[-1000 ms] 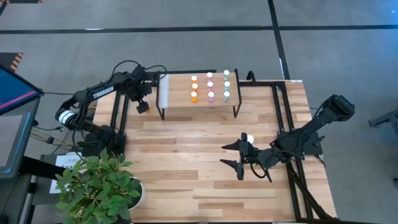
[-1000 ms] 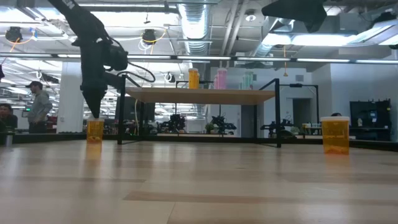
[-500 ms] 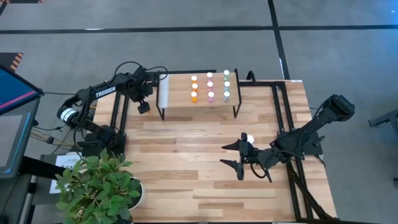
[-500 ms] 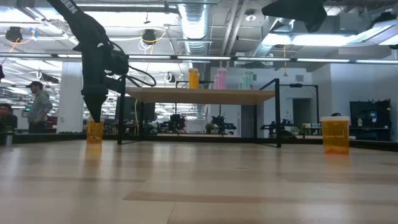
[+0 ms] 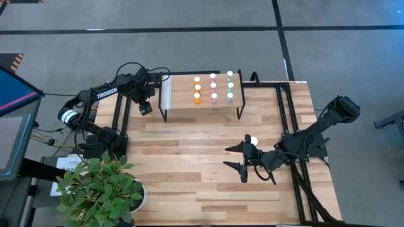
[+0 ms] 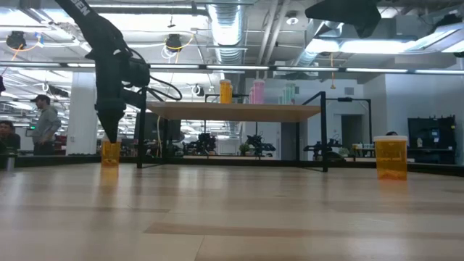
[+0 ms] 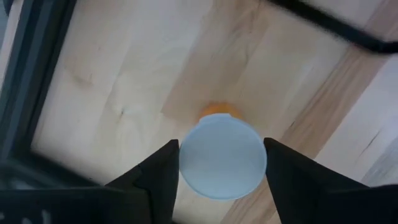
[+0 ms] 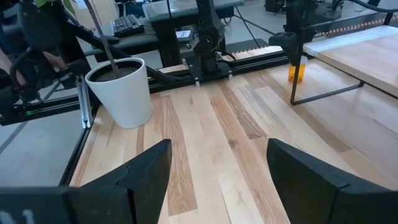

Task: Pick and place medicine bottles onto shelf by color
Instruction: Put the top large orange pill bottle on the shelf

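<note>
A large light-wood tabletop (image 5: 208, 170) of long planks fills the middle of the space, framed along its left and right edges by black metal rails (image 5: 289, 120). Around it lies a grey floor (image 5: 189, 38) crossed by dark lines. At the table's near left corner stands a leafy green plant (image 5: 101, 189) in a white pot (image 8: 121, 90). Beyond the far edge the room opens into a wide workshop (bright, with much clutter): silver ducts (image 6: 225, 22) and strip lights run under the ceiling, a white column (image 6: 82, 116) rises at left, and two people (image 6: 43, 123) stand far off.
</note>
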